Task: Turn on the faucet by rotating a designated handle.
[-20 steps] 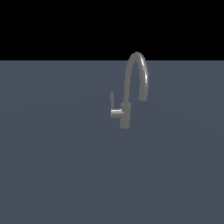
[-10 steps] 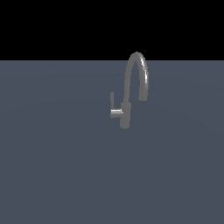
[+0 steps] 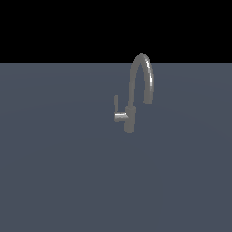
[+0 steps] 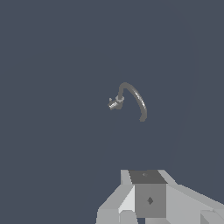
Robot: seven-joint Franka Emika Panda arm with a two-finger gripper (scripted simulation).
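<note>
Grey metallic faucet (image 3: 130,118) with a short cylindrical upright body stands on a flat slate-blue surface (image 3: 54,181), a little right of centre in the exterior view and toward the far part of the surface. Tall arched gooseneck spout (image 3: 144,74) rises from the body, curves over and ends pointing down on the exterior view's right. Black background fills the band above the surface's far edge; the top of the arch crosses into it.

Thin grey lever handle (image 3: 116,103) stands upright on the exterior view's left of the body, carried on a short shiny horizontal stub (image 3: 121,117) that joins the body. Lever and spout apart, nothing touching either.

Containers: the frames show no basin, sink or vessel.

Wrist view: same faucet (image 4: 127,98) seen from above and well away, small in frame, the spout as a curved arc and the bright stub with handle (image 4: 114,104) at one end. Pale grey blocky gripper (image 4: 151,199) housing sits at the frame edge, well apart from the faucet. Fingertips not shown; whether the pincer is wide or narrow cannot be told. No arm visible in the exterior view.
</note>
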